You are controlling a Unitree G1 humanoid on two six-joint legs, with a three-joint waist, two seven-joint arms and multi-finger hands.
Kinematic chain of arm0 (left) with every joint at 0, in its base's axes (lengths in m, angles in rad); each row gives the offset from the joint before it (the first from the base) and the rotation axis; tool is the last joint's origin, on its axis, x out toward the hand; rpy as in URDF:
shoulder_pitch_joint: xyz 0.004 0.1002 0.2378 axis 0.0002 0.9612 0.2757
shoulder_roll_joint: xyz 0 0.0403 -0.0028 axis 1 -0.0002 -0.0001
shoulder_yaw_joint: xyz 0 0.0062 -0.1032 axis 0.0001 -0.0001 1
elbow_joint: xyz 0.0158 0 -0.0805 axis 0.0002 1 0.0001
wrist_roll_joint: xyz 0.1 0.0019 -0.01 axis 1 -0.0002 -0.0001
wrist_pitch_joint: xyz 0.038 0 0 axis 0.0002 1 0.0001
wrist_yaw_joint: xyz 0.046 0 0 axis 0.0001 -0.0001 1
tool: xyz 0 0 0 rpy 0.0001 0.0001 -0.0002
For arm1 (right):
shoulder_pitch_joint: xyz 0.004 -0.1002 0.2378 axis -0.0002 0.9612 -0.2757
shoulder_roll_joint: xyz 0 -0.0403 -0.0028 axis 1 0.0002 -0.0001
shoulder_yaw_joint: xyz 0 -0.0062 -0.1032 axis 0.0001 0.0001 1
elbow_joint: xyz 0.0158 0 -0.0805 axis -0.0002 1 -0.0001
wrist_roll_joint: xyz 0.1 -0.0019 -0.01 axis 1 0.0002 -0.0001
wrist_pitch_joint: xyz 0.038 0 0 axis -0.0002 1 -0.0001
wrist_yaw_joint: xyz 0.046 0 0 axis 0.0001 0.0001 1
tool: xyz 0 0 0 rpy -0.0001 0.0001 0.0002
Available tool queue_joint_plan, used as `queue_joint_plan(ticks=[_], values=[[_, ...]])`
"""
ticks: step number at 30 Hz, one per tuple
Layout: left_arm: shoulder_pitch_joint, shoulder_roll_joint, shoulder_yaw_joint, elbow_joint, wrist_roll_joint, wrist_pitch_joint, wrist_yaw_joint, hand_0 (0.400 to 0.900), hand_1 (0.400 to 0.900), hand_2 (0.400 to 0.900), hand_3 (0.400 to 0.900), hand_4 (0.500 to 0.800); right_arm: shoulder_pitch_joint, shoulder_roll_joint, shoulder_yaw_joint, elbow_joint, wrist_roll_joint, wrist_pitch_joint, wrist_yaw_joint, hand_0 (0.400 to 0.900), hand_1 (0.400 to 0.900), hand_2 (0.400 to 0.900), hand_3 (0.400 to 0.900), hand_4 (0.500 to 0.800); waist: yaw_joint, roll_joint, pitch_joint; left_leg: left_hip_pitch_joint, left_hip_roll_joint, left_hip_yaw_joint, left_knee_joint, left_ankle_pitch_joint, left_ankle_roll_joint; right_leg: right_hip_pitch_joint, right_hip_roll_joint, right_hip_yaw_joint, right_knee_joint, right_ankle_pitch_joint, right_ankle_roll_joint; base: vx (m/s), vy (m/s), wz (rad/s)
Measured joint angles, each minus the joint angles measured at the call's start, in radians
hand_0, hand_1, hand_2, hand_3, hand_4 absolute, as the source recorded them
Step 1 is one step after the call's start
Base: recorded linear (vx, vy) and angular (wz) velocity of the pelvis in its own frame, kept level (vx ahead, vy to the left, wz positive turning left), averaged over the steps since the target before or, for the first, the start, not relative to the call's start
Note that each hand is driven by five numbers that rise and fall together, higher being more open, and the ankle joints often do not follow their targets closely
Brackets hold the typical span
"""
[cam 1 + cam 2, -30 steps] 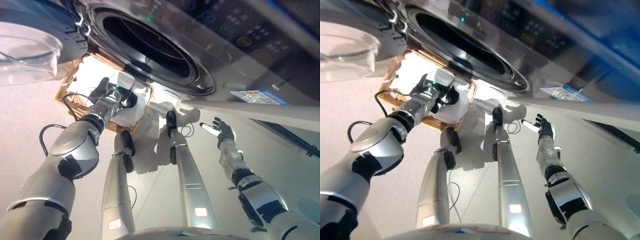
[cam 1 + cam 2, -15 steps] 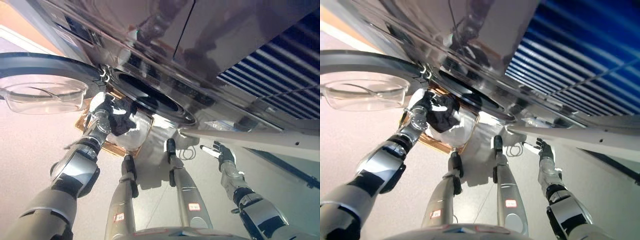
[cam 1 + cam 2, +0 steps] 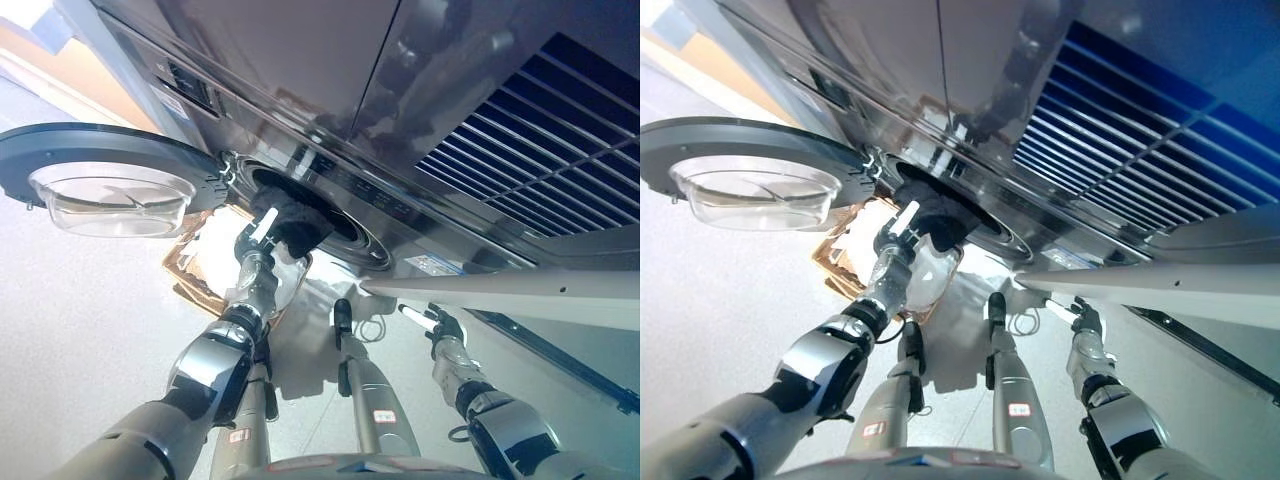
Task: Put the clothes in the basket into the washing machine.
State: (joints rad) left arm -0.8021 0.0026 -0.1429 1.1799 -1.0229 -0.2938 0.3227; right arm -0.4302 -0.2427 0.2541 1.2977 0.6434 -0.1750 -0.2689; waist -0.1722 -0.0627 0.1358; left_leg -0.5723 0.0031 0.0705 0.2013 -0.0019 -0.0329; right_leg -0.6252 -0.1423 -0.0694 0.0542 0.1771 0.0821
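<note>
The washing machine's round opening is in the middle of the view, with its door swung open to the left. My left hand is raised at the opening's lower left rim and is shut on a dark garment, which bunches against the rim and partly into the drum. The wicker basket stands on the floor below the opening and holds white clothes. My right hand is open and empty, low on the right, away from the basket and the opening.
The machine's front panel and a slatted surface fill the upper view. A pale bar runs across the right side above my right hand. Bare floor lies to the left of the basket.
My left hand has lifted the dark garment out of the basket and up to the drum opening. The camera has tilted, shifting the whole scene. My right hand has stayed open.
</note>
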Motion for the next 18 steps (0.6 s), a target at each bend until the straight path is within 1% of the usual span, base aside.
queue_joint_plan(ticks=[3,4,6,8,9,10,11,15,18], values=[[-0.048,-0.031,0.0,-0.001,-0.009,-0.023,0.021,0.4,0.4,0.4,0.4,0.5,0.001,0.016,0.014,-0.002,0.006,-0.003,-0.016,0.9,0.9,0.9,0.9,0.8,-0.01,-0.006,-0.004,0.0,-0.001,0.005,0.0,0.001,0.001,-0.001,0.0,0.005,-0.003,0.003,0.001,0.02,-0.007,-0.17],[-0.063,-0.033,0.0,-0.001,-0.009,-0.029,0.026,0.4,0.4,0.4,0.4,0.5,-0.001,0.021,0.028,-0.003,0.007,-0.005,-0.018,0.9,0.9,0.9,0.9,0.8,-0.017,-0.01,-0.006,-0.001,-0.001,0.005,0.0,0.001,0.001,-0.002,0.0,0.006,-0.003,0.004,0.001,0.01,-0.011,-0.27],[-0.092,-0.029,-0.001,-0.002,-0.01,-0.043,0.033,0.4,0.4,0.4,0.4,0.5,0.012,0.035,0.043,-0.019,0.008,-0.015,-0.018,0.9,0.9,0.9,0.9,0.8,-0.035,-0.022,-0.017,-0.007,-0.001,0.011,0.001,0.0,0.001,-0.011,0.001,0.013,-0.004,0.006,0.003,0.02,-0.008,-0.35],[-0.122,-0.019,-0.001,-0.002,-0.009,-0.049,0.039,0.4,0.4,0.4,0.4,0.5,0.031,0.045,0.058,-0.042,0.007,-0.029,-0.012,0.9,0.9,0.9,0.9,0.8,-0.044,-0.041,-0.051,-0.034,-0.001,0.031,0.005,-0.002,0.004,-0.045,0.003,0.035,-0.008,0.017,0.005,0.02,-0.014,-0.33],[-0.136,-0.008,0.0,-0.002,-0.009,-0.052,0.04,0.427,0.427,0.427,0.427,0.516,0.037,0.05,0.067,-0.055,0.007,-0.034,-0.01,0.9,0.9,0.9,0.9,0.8,-0.056,-0.05,-0.058,-0.037,-0.001,0.039,0.005,-0.003,0.005,-0.051,0.003,0.041,-0.012,0.022,0.007,0.02,-0.01,-0.3],[-0.142,0.006,0.001,0.002,-0.011,-0.051,0.047,0.767,0.767,0.767,0.767,0.72,0.045,0.054,0.068,-0.068,0.007,-0.041,-0.009,0.9,0.9,0.9,0.9,0.8,-0.065,-0.056,-0.063,-0.037,-0.001,0.046,0.005,-0.004,0.006,-0.051,0.003,0.048,-0.019,0.03,0.008,0.02,0.0,-0.3],[-0.141,0.016,0.0,0.017,-0.014,-0.051,0.046,0.9,0.9,0.9,0.9,0.8,0.06,0.054,0.068,-0.082,0.006,-0.049,-0.006,0.9,0.9,0.9,0.9,0.8,-0.071,-0.061,-0.066,-0.034,-0.001,0.053,0.007,-0.008,0.007,-0.051,0.004,0.057,-0.02,0.032,0.01,0.02,-0.004,-0.28],[-0.142,0.049,0.002,0.027,-0.019,-0.042,0.032,0.9,0.9,0.9,0.9,0.8,0.088,0.047,0.065,-0.094,0.003,-0.064,0.003,0.9,0.9,0.9,0.9,0.8,-0.085,-0.065,-0.074,-0.053,0.003,0.069,0.055,-0.035,0.011,-0.057,0.007,0.073,-0.02,0.034,0.014,0.02,-0.014,-0.14],[-0.141,0.058,0.011,0.029,-0.041,-0.035,0.007,0.9,0.9,0.9,0.9,0.8,0.123,0.044,0.055,-0.098,0.0,-0.067,0.017,0.9,0.9,0.9,0.9,0.8,-0.087,-0.072,-0.107,-0.093,0.01,0.081,0.092,-0.051,0.011,-0.088,0.013,0.087,-0.021,0.041,0.014,0.03,-0.038,-0.08]])
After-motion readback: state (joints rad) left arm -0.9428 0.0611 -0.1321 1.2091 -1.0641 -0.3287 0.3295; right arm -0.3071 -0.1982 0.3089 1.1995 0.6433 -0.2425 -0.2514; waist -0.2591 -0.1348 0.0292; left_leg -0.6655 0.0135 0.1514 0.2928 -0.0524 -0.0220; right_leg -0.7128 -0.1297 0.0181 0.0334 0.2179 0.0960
